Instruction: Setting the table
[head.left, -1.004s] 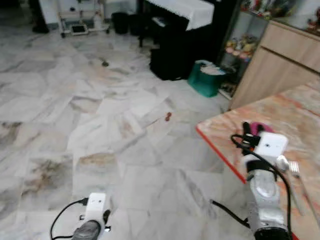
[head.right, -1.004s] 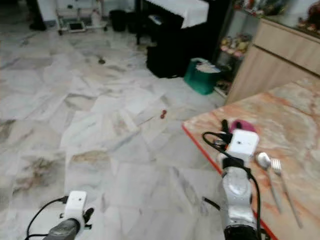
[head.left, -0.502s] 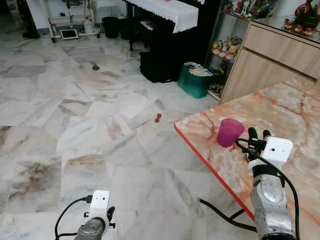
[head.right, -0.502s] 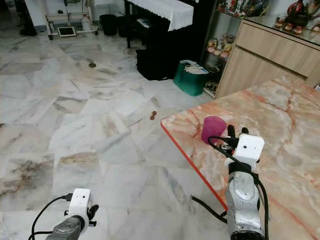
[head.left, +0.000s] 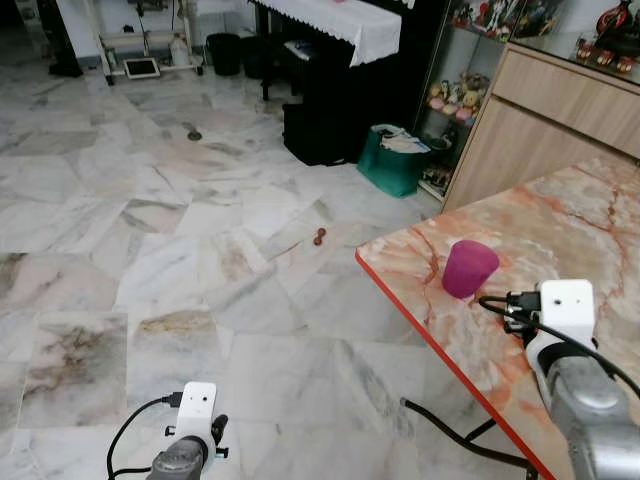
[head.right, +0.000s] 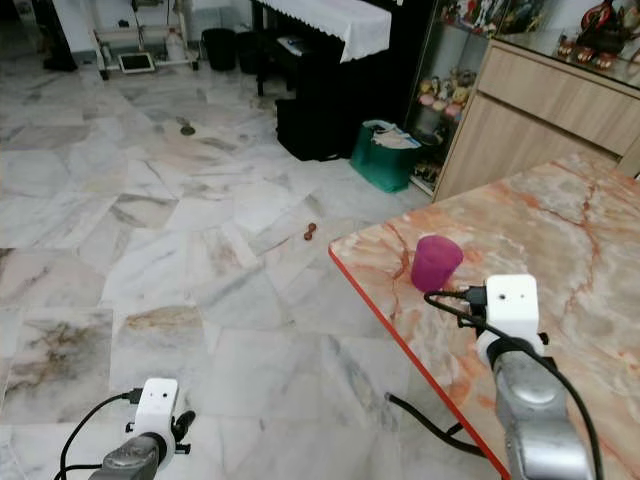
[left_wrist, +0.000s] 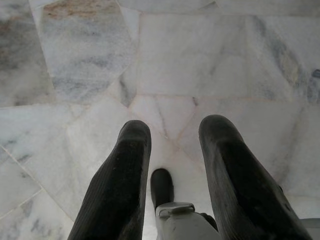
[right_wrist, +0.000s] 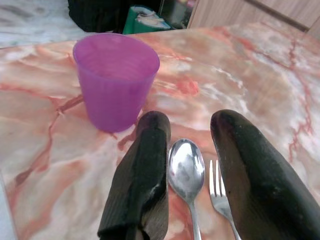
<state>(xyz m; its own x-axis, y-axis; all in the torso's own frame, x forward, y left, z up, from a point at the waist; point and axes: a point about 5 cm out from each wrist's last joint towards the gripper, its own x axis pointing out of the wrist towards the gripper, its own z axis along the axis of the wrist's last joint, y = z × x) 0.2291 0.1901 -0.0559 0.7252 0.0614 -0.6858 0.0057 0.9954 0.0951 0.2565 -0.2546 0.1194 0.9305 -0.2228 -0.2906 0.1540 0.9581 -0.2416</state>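
Cup (right_wrist: 116, 80), spoon (right_wrist: 186, 172) and fork (right_wrist: 220, 192) lie on our table (head.left: 560, 215); right gripper (right_wrist: 192, 170) spread empty above them, left gripper (left_wrist: 172, 175) spread, idle; plates seemingly remain.

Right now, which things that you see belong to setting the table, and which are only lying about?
For the job: purple cup, spoon, fork, all on the marble table; right gripper open above the cutlery.

Lying about: green bag, small red thing on the floor.

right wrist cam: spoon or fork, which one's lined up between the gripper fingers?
The spoon: its bowl lies in the gap between the right gripper fingers. The fork lies beside it, its tines partly under one finger. The purple cup stands beyond both.
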